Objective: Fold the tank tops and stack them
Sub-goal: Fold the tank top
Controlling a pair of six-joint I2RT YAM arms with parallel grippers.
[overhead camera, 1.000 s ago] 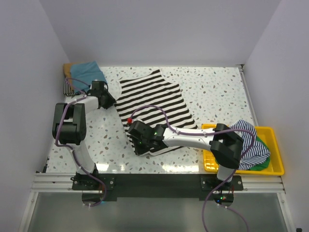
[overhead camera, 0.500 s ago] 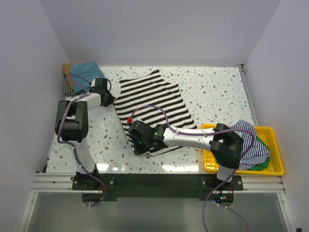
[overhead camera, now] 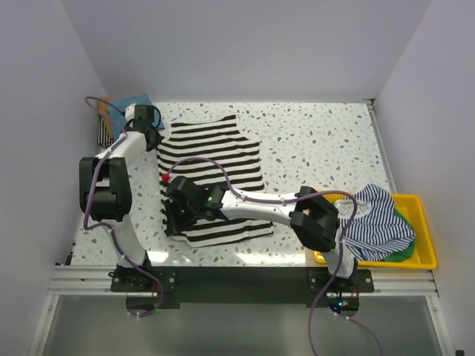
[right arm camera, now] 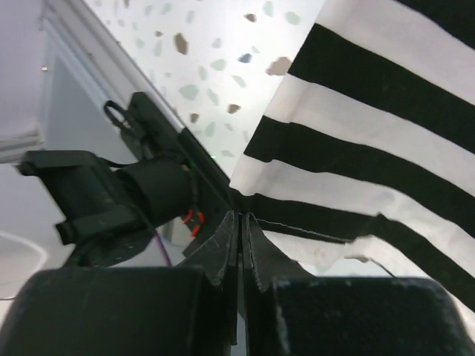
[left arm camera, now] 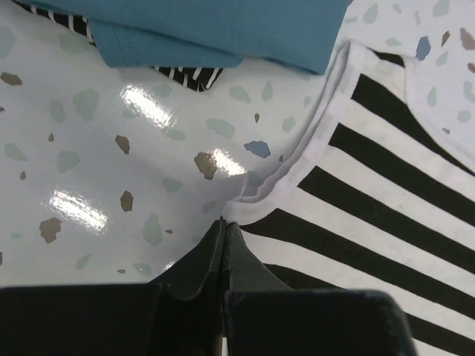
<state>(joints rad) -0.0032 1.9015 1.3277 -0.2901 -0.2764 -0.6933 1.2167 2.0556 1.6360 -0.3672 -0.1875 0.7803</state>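
Striped tank top (overhead camera: 237, 148) flat, long axis near-far, straps far.

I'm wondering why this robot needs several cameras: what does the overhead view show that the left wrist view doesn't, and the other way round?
Only overhead: both arms whole, the right arm stretched across the table, and the yellow tray holding a heaped striped tank top over green cloth.
Only the left wrist: the left jaws shut on the puckered white-trimmed edge of the spread striped tank top.
Both: that spread striped tank top, the teal-blue tank top and the speckled table.
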